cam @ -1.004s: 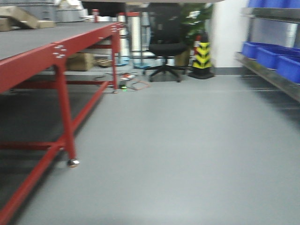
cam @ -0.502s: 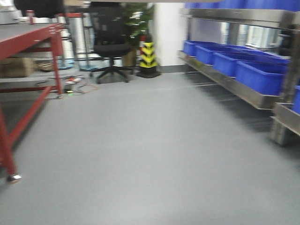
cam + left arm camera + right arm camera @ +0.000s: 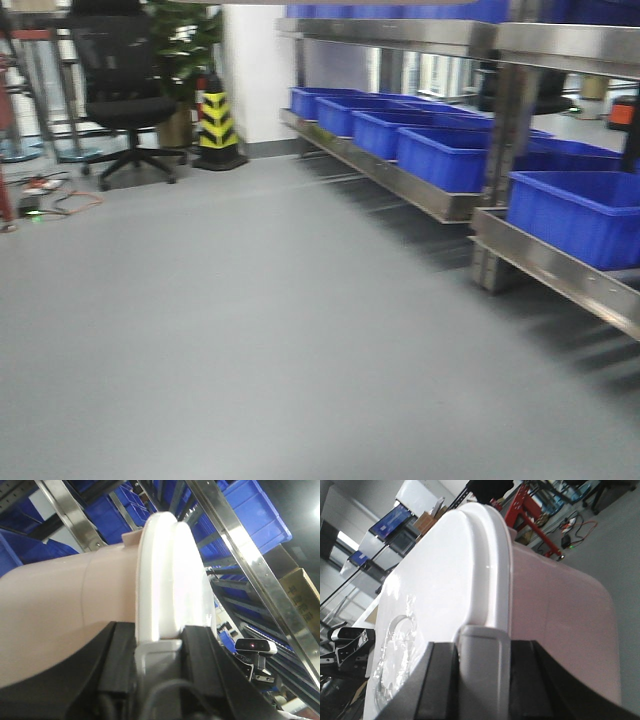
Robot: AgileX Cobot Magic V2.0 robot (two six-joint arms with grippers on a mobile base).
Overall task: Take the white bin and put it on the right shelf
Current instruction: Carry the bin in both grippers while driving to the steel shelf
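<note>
Carrying step: left end effector (image 3: 159, 650) and right end effector (image 3: 482, 670) both clamp the white bin (image 3: 60, 610); next, square up to the right shelf (image 3: 560, 266) at the front view's right.

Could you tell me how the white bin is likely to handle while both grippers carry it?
The white bin looks like rigid moulded plastic, so probably stiff. Its glossy lid may be slippery. Held only at the lid edge by the left gripper and right gripper, it could tilt.
</note>
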